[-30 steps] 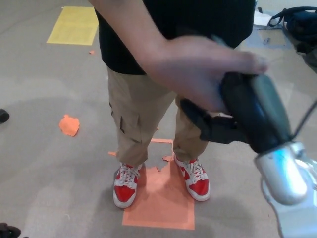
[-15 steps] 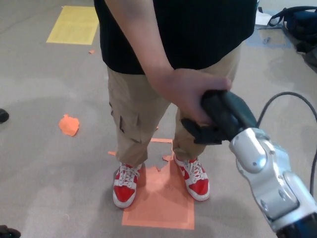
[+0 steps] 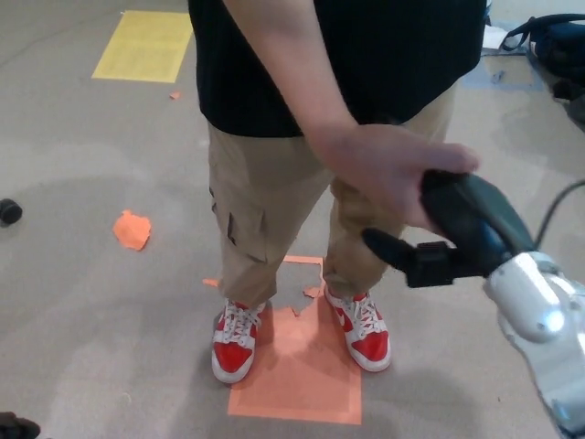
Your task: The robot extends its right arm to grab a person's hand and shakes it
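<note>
- Right hand (image 3: 457,240): black, on a silver forearm entering from the lower right; its fingers (image 3: 395,251) stick out straight beneath the person's hand, which does the gripping.
- Person's hand (image 3: 388,169): wrapped over the top of the robot's hand, palm to palm, arm reaching down from above.
- Left hand: just its black fingertips in view at the lower left corner.
- Red shoes (image 3: 236,338): planted on an orange floor marker (image 3: 297,366), probably the standing spot that puts the person within reach.
</note>
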Robot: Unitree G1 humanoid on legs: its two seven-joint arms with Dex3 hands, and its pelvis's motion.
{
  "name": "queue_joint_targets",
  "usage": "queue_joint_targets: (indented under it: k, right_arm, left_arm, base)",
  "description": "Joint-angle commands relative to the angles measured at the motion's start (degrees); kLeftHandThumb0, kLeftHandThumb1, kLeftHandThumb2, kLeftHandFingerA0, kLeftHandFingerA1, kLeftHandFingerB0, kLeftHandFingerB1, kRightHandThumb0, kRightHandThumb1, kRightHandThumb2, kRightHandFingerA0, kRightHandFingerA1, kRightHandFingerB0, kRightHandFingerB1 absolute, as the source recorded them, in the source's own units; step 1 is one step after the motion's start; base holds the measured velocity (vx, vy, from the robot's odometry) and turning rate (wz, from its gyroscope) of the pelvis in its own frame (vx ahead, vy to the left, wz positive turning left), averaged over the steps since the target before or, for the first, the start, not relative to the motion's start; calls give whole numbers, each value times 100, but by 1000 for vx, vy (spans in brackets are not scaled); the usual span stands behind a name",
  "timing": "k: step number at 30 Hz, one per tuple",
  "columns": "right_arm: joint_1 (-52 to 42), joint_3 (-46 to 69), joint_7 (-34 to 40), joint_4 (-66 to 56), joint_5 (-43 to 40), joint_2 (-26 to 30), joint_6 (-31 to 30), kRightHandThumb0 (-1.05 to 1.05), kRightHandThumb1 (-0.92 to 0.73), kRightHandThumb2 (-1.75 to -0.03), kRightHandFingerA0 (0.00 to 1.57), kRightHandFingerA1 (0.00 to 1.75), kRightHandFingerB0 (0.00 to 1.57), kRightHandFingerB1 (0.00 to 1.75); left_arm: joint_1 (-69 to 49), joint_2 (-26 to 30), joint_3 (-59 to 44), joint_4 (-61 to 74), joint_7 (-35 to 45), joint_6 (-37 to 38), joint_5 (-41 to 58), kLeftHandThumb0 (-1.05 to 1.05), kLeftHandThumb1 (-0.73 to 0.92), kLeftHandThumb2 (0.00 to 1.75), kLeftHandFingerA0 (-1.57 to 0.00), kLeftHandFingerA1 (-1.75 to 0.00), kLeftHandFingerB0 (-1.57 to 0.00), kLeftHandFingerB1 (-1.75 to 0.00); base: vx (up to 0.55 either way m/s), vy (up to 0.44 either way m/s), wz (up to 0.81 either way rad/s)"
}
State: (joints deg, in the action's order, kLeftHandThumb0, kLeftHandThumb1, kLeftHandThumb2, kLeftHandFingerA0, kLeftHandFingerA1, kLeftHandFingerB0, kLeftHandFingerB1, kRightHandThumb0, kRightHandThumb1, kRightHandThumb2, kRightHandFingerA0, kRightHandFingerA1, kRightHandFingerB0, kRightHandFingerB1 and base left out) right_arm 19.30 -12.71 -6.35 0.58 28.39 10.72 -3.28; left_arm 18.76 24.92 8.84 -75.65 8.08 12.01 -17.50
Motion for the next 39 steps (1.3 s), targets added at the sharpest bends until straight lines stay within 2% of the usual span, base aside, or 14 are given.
queue_joint_targets:
  k: [1,2,5,9,13,19,26,27,28,32,35,36,37,39]
  right_arm:
    - [-347,479,-46,209,-372,402,114,-87,-65,-93,0,1,0,0]
    - [-366,571,-48,332,-403,475,117,-97,-71,-102,0,4,0,0]
    - [-417,754,59,691,-441,591,120,-99,-72,-105,0,6,0,0]
    - [-429,996,86,1270,-633,707,306,-98,-73,-104,0,6,0,0]
    - [-199,1337,33,2496,-1058,779,786,-99,-74,-105,0,6,0,0]
    - [-7,1437,165,3565,-1113,822,970,-95,-70,-102,0,7,0,1]
    - [352,1260,24,5454,-1079,897,961,-95,-70,-102,0,5,0,0]
    - [322,1209,23,5673,-1042,915,921,-78,-59,-90,0,22,0,13]
    - [311,1128,84,6123,-981,832,868,-93,-71,-100,0,4,0,0]
    - [112,1038,1,6881,-1013,725,921,-90,-72,-98,0,5,0,0]
    - [18,891,-176,7277,-942,698,782,-91,-75,-104,0,9,0,3]
    - [-7,901,-255,7363,-989,693,733,-83,-70,-95,0,5,0,0]
    - [-87,927,-366,7452,-1055,683,653,-90,-79,-107,0,8,0,5]
    - [-279,686,-472,7597,-860,724,536,-92,-84,-114,0,7,0,5]
  left_arm:
    - [-109,69,-43,-8,-11,-24,14,-79,92,71,-32,-36,-26,-34]
    - [-123,74,-48,-5,-19,7,14,-80,92,73,-31,-36,-26,-33]
    - [-133,94,2,7,32,42,-43,-80,92,73,-33,-37,-26,-33]
    - [-154,120,137,-1,-27,122,-157,-81,92,76,-30,-37,-24,-34]
    - [-150,81,65,-10,-29,67,-49,-80,92,74,-31,-37,-26,-34]
    - [-140,83,86,-17,-2,49,-69,-81,92,74,-30,-36,-24,-33]
    - [-135,69,85,-16,12,13,-60,-77,92,74,-28,-35,-24,-34]
    - [-178,30,96,-18,-18,21,-67,-77,92,73,-30,-36,-26,-34]
    - [-197,16,117,-7,-62,40,-89,-78,92,73,-31,-36,-25,-33]
    - [-288,-81,123,-13,-67,121,-68,-79,92,72,-31,-37,-25,-34]
    - [-368,-115,217,-17,-158,123,-160,-80,92,74,-33,-37,-27,-34]
    - [-390,-126,231,-13,-157,127,-162,-80,92,73,-33,-37,-26,-33]
    - [-424,-139,259,-9,-137,129,-170,-79,92,74,-32,-37,-26,-34]
    - [-543,-180,295,6,-123,121,-163,-77,92,74,-31,-37,-27,-35]
  base:
    - [0,0,0]
    - [0,0,0]
    - [0,0,0]
    - [0,0,0]
    - [0,0,0]
    - [0,0,0]
    - [0,0,0]
    - [0,0,0]
    - [0,0,0]
    - [0,0,0]
    - [0,0,0]
    - [0,0,0]
    - [0,0,0]
    - [0,0,0]
